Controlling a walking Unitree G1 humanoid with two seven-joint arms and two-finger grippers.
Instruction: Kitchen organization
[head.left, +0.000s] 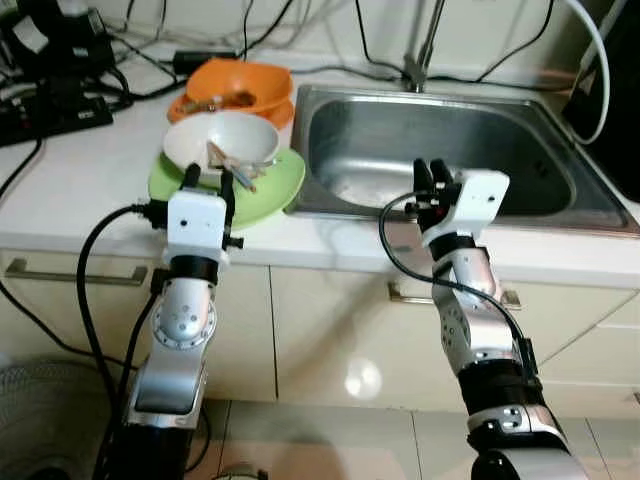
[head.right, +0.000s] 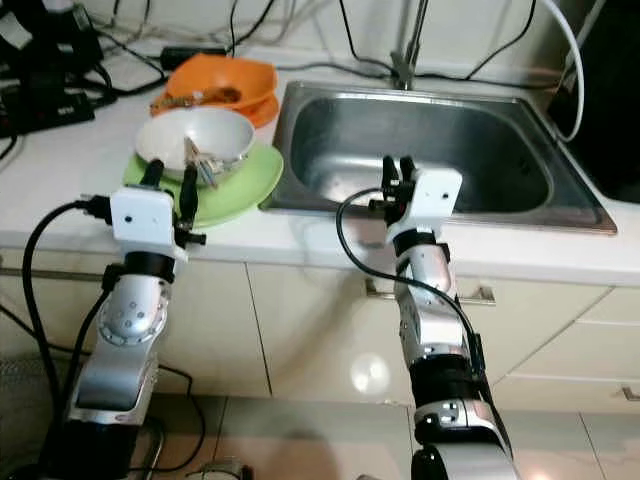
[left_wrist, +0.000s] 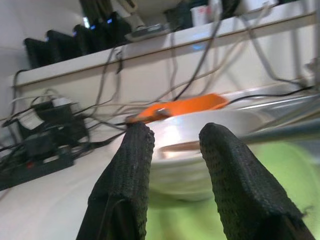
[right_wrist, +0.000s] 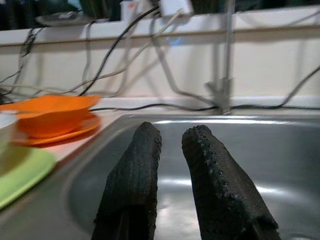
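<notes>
Reaching my left fingers (head.left: 209, 178), parted and empty, toward the white bowl (head.left: 222, 140) on the green plate (head.left: 270, 190) just ahead, right fingers (head.left: 431, 178) slightly apart over the sink (head.left: 540, 140), I judge gripping its rim comes next.

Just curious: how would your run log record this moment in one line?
left gripper open at white bowl | right gripper open over sink | nothing held
</notes>
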